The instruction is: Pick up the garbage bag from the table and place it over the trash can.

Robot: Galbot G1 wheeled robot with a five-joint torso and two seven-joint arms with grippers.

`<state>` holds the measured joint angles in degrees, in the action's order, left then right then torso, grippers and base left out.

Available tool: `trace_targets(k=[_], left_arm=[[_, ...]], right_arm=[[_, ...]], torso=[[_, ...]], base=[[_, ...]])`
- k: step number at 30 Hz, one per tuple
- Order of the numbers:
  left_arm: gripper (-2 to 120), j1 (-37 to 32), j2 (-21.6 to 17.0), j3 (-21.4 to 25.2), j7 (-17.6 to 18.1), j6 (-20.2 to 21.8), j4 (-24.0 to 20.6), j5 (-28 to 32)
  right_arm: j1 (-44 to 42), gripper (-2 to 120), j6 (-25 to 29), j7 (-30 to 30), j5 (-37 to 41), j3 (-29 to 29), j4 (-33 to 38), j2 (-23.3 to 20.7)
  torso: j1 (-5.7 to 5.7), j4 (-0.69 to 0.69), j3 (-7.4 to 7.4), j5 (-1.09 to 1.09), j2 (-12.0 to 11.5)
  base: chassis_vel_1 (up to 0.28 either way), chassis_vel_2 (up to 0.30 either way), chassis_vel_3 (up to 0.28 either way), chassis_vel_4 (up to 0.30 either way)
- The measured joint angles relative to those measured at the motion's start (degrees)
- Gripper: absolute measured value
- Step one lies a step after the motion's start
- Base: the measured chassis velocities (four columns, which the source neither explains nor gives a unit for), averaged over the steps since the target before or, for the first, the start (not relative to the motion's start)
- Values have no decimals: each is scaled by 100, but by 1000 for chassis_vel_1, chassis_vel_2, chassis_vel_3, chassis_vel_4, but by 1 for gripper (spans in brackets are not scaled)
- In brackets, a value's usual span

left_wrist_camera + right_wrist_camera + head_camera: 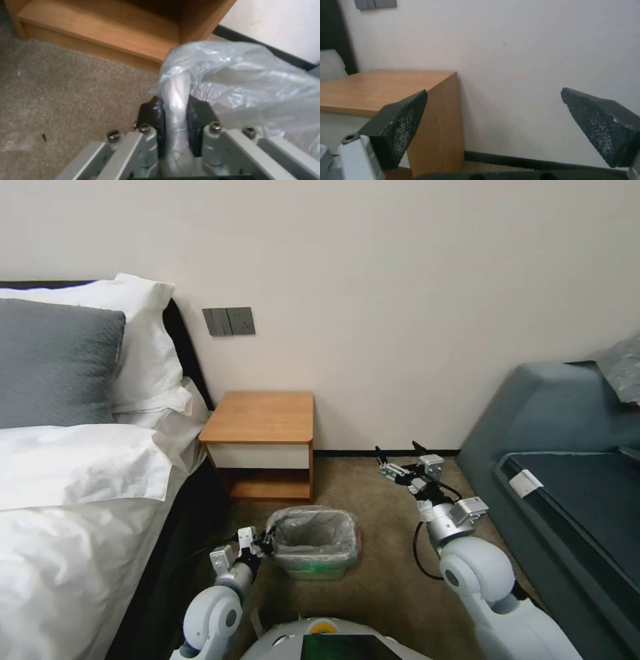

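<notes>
The garbage bag point(313, 530), thin grey crinkly plastic, lines the cream-white trash can point(315, 569) and drapes over its rim. The can stands on the carpet just in front of the table point(261, 417), whose top is bare. My left gripper point(265, 544) is at the can's left rim. In the left wrist view its black pads point(154, 117) are shut on the garbage bag point(253, 82) where the plastic wraps the rim, with the table's lower shelf point(100, 32) behind. My right gripper point(397, 457) hangs open over the carpet to the right of the table. Nothing sits between its fingers point(400, 125).
A bed point(73, 500) with white linen and a grey pillow runs close along the left. A blue-grey sofa point(567, 460) fills the right side. The wall point(400, 313) stands right behind the table. Open carpet point(380, 553) lies between the can and the sofa.
</notes>
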<state>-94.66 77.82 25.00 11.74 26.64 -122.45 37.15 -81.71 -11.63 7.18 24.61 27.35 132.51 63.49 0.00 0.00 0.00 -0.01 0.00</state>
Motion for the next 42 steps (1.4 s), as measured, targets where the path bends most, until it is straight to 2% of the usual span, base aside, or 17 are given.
trace_targets(k=[3,6,12,14,15,18,20,22,23,24,26,27,28,32,33,36,42], left_arm=[[27,3,13,0,22,-1,-28,22],[42,-13,25,1,91,15,-63,53],[60,-59,69,4,216,19,-63,38],[72,-104,114,11,308,16,-90,-49],[72,-104,114,11,308,16,-90,-49],[86,-205,141,51,416,3,-307,-164],[89,-239,138,66,440,11,-413,-186],[97,-291,117,95,428,-19,-583,-428],[99,-297,111,118,332,-169,-589,-765],[99,-297,111,118,332,-169,-589,-765],[100,-266,107,172,124,-633,-463,-1266],[100,-207,99,232,-118,-1149,-252,-1547],[100,-207,99,232,-118,-1149,-252,-1547],[100,-62,73,340,-676,-2715,397,-1877],[100,-62,73,340,-676,-2715,397,-1877],[99,-34,15,368,-891,-3391,691,-2112],[99,-57,6,367,-699,-3390,764,-2141]], right_arm=[[-1,100,4,-22,-10,-11,-2,19],[15,100,10,-38,-12,-15,-20,23],[58,100,14,-40,-2,-2,-38,-4],[98,100,14,-40,36,49,-56,-17],[98,100,14,-40,36,49,-56,-17],[86,100,14,-40,77,142,-61,-14],[55,100,11,-34,66,161,-61,4],[-40,100,-108,106,-188,177,-54,106],[-130,100,-191,214,-414,176,-60,216],[-130,100,-191,214,-414,176,-60,216],[-304,100,-190,343,-736,148,-130,399],[-573,100,-25,386,-1042,92,-290,647],[-573,100,-25,386,-1042,92,-290,647],[-1372,100,992,214,-1809,76,-798,1340],[-1372,100,992,214,-1809,76,-798,1340],[-1701,100,1674,-30,-2154,264,-996,1584],[-1786,100,1856,-161,-2083,341,-1006,1647]], torso=[[0,0,0,1,0],[0,0,0,1,0],[0,0,0,1,0],[0,0,0,0,0],[0,0,0,0,0],[0,0,0,0,0],[0,0,0,0,0],[0,1,0,1,0],[0,1,0,0,0],[0,1,0,0,0],[0,2,0,0,0],[0,0,0,1,-1],[0,0,0,1,-1],[0,-3,0,2,-1],[0,-3,0,2,-1],[0,-1,0,0,0],[0,1,0,0,0]], base=[[0,0,0,0],[0,0,0,0],[0,0,0,0],[0,0,0,0],[0,0,0,0],[0,0,0,0],[0,0,0,0],[0,0,0,0],[0,0,0,0],[0,0,0,0],[0,0,0,0],[0,0,0,0],[0,0,0,0],[0,0,0,0],[0,0,0,0],[0,0,0,0],[0,0,0,0]])
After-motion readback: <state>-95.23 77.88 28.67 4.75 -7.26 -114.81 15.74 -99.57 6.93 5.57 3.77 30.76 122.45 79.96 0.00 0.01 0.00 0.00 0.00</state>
